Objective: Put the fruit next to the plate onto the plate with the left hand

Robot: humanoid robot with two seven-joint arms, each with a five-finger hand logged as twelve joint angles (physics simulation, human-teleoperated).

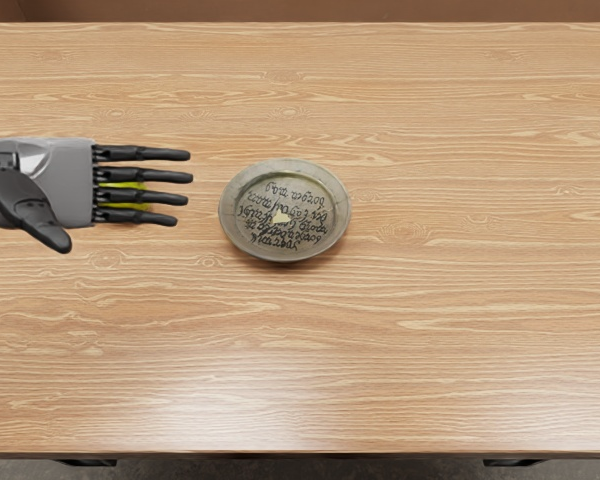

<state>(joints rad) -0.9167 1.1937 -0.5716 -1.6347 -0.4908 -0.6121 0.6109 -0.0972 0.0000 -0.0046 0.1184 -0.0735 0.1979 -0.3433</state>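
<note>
Here, in the head view, the left hand [75, 188] is reaching in from the left edge over the wooden table [430, 330], palm down. Its four black fingers [155, 154] are stretching straight and close together toward the right, and the thumb [28, 212] is angling toward the near side. The hand is lying flat and extended, gripping nothing. Thin yellow slivers of the fruit [128, 206] are showing between the fingers, so it is lying under the hand, left of the plate [285, 167] and apart from it. Its kind, and whether the fingers are touching it, cannot be told. The round grey-brown plate, bearing dark script lettering inside, is sitting near the table's middle, a short gap right of the fingertips.
</note>
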